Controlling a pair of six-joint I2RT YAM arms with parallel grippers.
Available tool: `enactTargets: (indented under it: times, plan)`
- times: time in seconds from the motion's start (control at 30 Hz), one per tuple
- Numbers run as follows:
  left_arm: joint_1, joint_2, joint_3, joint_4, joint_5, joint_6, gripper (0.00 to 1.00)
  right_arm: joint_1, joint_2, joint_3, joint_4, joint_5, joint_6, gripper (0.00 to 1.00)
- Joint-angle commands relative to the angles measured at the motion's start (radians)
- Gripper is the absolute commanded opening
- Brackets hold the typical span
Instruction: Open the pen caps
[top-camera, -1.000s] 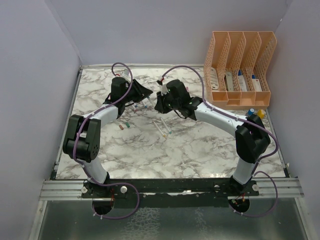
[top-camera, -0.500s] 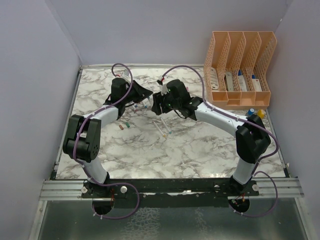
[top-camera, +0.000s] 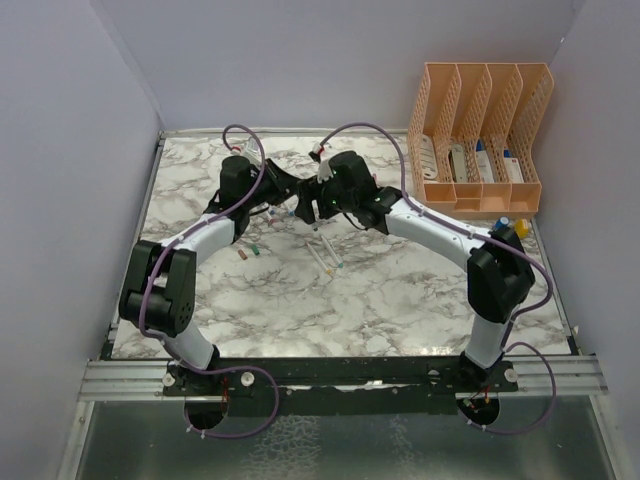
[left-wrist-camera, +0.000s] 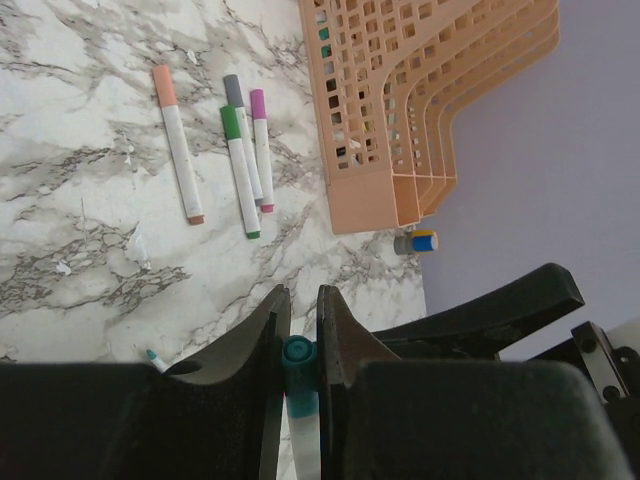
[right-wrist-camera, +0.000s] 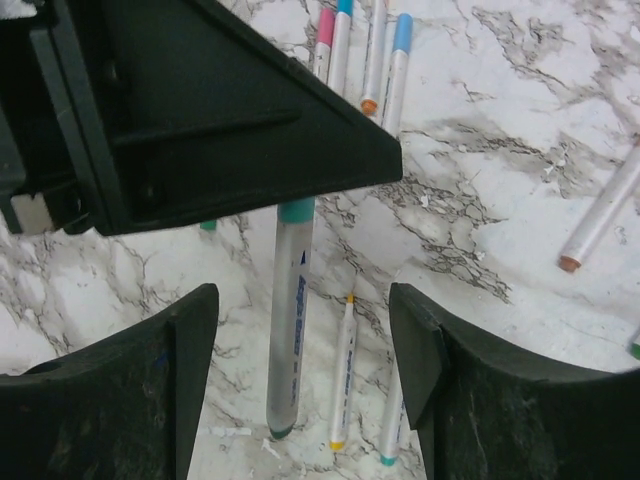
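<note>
**Left tool** (left-wrist-camera: 303, 310): pressed together, pinching the teal cap (left-wrist-camera: 297, 355) of a teal pen (right-wrist-camera: 288, 330).
- The pen is lifted off the counter (left-wrist-camera: 80, 250), and its white barrel sticks out past the fingertips.
- The grip sits on the coloured end only, which leaves the whole barrel free for the other arm.

**Right tool** (right-wrist-camera: 300, 310): spread wide, one finger on either side of the barrel, neither touching it.
- In the right wrist view the barrel runs down the gap. A teal band shows where it leaves the left tool, and there is a small dark-teal plug at the far end.
- This reads as a line-up for a two-handed pull, with one side holding the cap and the other taking the barrel.
- Judgement: the cap is not yet off. The right tool must close on the barrel, then the arms draw apart along the pen's axis.
- Risk: closing off-centre would lever the pen sideways in the left pinch.

**Beyond the tools:**
- Under the held pen, two thin pens (right-wrist-camera: 343, 370) lie on the counter. One shows a bare yellowish tip, so it is likely already opened.
- Further off, four capped pens (left-wrist-camera: 238, 165) (peach, green, grey, purple) lie side by side near the foot of the peach file organiser (left-wrist-camera: 400, 120).
- More pens with pink and blue caps (right-wrist-camera: 400, 40) sit at the top of the right wrist view.
- These wait flat on the counter, apart from the working spot, so the two arms meet over open marble.
</note>
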Motion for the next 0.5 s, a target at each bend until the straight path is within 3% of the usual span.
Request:
enactTargets:
  times: [0.0,0.17,0.47]
  plan:
    - [-0.016,-0.046,-0.022,0.007,0.029,0.016,0.0,0.008,0.049,0.057,-0.007,-0.041,0.007,0.66]
    - [-0.024,-0.059,-0.029,0.003,0.029,0.021,0.0,0.008,0.07,0.075,-0.002,-0.051,0.013,0.55]
    - [-0.043,-0.058,-0.026,0.001,0.02,0.025,0.0,0.008,0.088,0.09,0.004,-0.058,0.014,0.2]
